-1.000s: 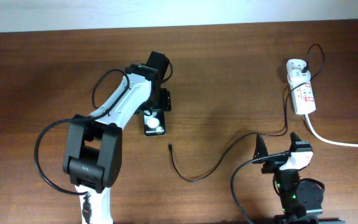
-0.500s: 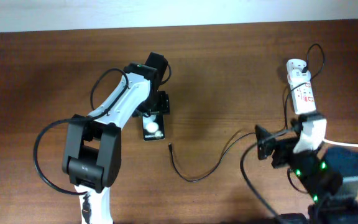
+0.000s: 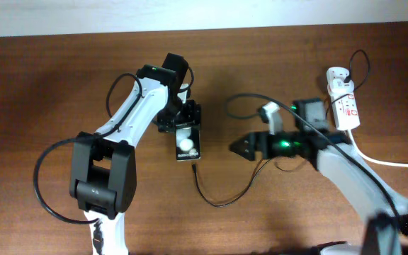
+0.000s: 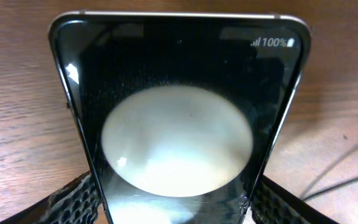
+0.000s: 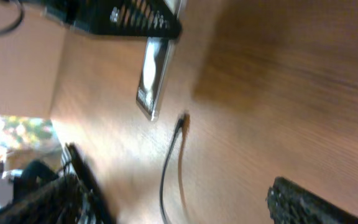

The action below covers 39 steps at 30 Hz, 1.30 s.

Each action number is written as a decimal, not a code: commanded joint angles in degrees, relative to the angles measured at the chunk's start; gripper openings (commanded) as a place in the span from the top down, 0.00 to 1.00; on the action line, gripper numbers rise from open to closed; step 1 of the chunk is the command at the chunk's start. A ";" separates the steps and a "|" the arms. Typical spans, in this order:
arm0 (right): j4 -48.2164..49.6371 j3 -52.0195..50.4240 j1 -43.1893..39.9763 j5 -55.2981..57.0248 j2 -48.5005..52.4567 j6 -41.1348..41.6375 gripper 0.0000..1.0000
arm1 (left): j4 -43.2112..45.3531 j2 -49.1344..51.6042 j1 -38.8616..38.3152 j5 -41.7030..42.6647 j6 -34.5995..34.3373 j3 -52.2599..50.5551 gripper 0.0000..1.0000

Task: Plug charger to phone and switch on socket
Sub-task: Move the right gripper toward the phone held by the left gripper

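Left jaws clamped on the phone (image 3: 187, 143), I should lower my open right jaws squarely over the charger plug (image 3: 193, 167).

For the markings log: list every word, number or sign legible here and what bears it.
"100%", beside signal bars and battery icon: screen corner of the small black glossy smartphone, left wrist view.
White print on it, overhead: too small to read.
Red marks on the white elongated power strip: likewise unreadable.
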 commanded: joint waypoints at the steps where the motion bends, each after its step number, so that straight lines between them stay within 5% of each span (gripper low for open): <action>1: 10.91 0.44 5.42 -3.72 9.57 8.98 0.02 | -0.04 -2.49 0.13 4.68 3.15 1.64 0.23; 5: 28.11 0.46 12.52 -2.75 16.81 16.63 0.09 | 0.07 -2.49 0.15 5.38 3.74 1.64 0.22; 15: 35.91 0.46 16.70 14.86 16.98 19.98 0.15 | 0.79 -2.49 0.09 5.70 5.27 1.64 0.20; 19: 31.45 0.44 16.76 18.91 16.98 19.98 0.04 | 1.73 -2.47 -0.04 0.90 5.40 1.57 0.18; 20: 30.34 0.44 16.76 18.67 16.96 20.00 0.01 | 2.19 -2.47 -0.13 -0.39 5.35 1.33 0.10; 25: 27.67 0.46 14.25 16.31 11.96 18.47 0.01 | 6.03 -2.36 -0.59 -5.73 2.10 -1.60 0.00; 31: 15.39 0.44 3.30 17.68 11.43 14.84 0.01 | 7.08 -2.05 -5.42 -13.73 -3.43 -1.79 0.01; 39: 10.25 0.44 2.93 27.52 11.50 14.82 0.01 | 7.91 4.17 -9.99 -17.03 -5.62 -1.81 0.00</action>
